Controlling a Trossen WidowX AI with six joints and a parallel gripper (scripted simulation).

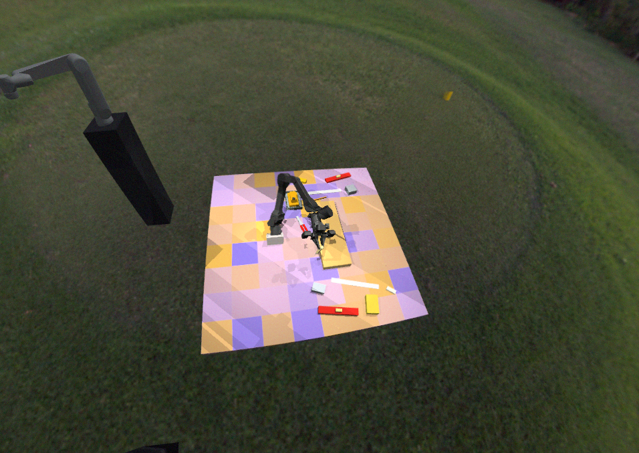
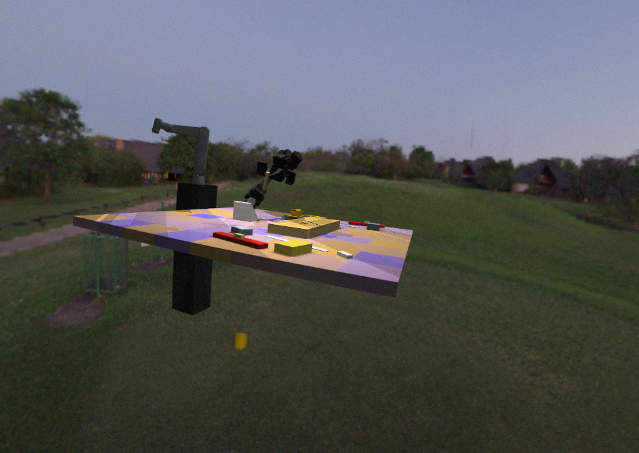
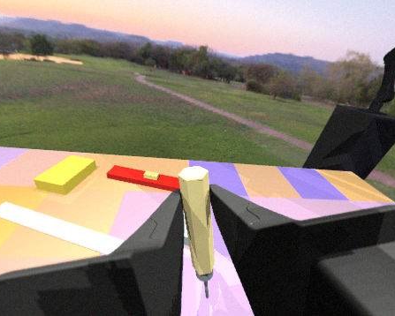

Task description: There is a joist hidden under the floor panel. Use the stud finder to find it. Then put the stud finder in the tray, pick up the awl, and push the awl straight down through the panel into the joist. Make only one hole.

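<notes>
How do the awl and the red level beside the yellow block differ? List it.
The awl is clamped in the end effector, off the table; the level lies flat on it. The awl is tan with a thin grey tip; the level is a red bar with a pale yellow piece. Both are longer than wide.

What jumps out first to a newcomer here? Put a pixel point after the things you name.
The black arm (image 1: 281, 195) over the patchwork table (image 1: 247, 300) (image 2: 129, 225) (image 3: 153, 210), its gripper (image 1: 320, 245) (image 2: 267, 172) (image 3: 194, 193) shut on a pale-handled awl (image 1: 319, 250) (image 2: 266, 180) (image 3: 198, 225) held up off the table. Then the bright red level (image 1: 337, 310) (image 2: 240, 239) (image 3: 141, 177) beside a yellow block (image 1: 371, 304) (image 2: 293, 247) (image 3: 66, 174) near one edge. Also a grey arm on a black pillar (image 1: 129, 168) (image 2: 192, 282) (image 3: 358, 141), beyond the table.
</notes>
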